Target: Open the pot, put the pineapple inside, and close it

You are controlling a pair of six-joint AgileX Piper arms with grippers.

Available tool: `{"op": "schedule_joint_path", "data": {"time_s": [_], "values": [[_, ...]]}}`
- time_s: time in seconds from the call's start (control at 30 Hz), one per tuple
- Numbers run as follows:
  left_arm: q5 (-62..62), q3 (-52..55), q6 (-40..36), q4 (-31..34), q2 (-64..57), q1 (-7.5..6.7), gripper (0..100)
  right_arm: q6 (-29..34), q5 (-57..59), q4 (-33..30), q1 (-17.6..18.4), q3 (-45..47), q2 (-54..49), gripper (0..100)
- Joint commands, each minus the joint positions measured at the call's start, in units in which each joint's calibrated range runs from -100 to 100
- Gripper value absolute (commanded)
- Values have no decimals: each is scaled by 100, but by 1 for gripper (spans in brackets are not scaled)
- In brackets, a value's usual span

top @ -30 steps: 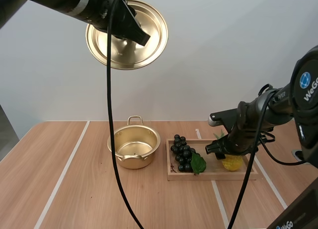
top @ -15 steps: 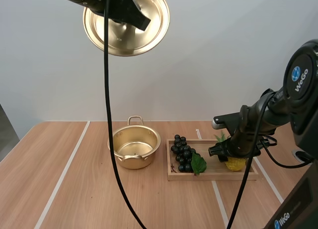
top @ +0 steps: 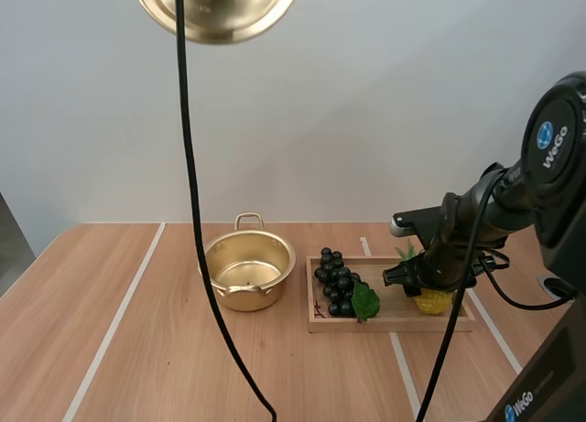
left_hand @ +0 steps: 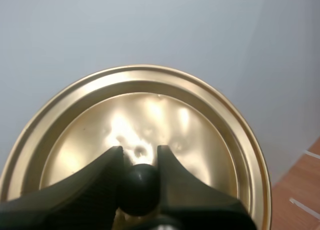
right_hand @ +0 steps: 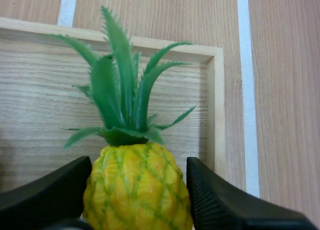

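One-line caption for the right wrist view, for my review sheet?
Right gripper pinches the yellow pineapple between its fingers, in the wooden tray near a corner.

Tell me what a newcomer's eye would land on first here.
A round golden metal lid hangs high above the wooden table, my left gripper pinching its black knob. Below, the open golden pot stands on it, and in the wooden tray alongside, my right gripper grips a yellow pineapple with green leaves.
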Motion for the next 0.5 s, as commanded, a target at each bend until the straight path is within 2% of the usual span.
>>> {"op": "schedule_joint_path", "data": {"time_s": [0.0, 0.07, 0.17, 0.3, 0.47], "values": [[-992, -352, -21, -347, -38, 175, 0, 12, -47, 19, -27, 18, -29, 0], [-1358, -588, -21, -577, -38, 278, 0, 12, -177, 19, -27, 18, -29, 0], [-1482, -944, -21, -868, -38, 359, 0, 12, -440, 19, -27, 4, -48, 0], [-1228, -1266, -379, -881, -38, 365, 0, 12, -444, 9, -27, -365, -256, 0], [-880, -1378, -391, -857, -38, 365, 0, 12, -409, 359, -19, -1090, -968, 0]]}}
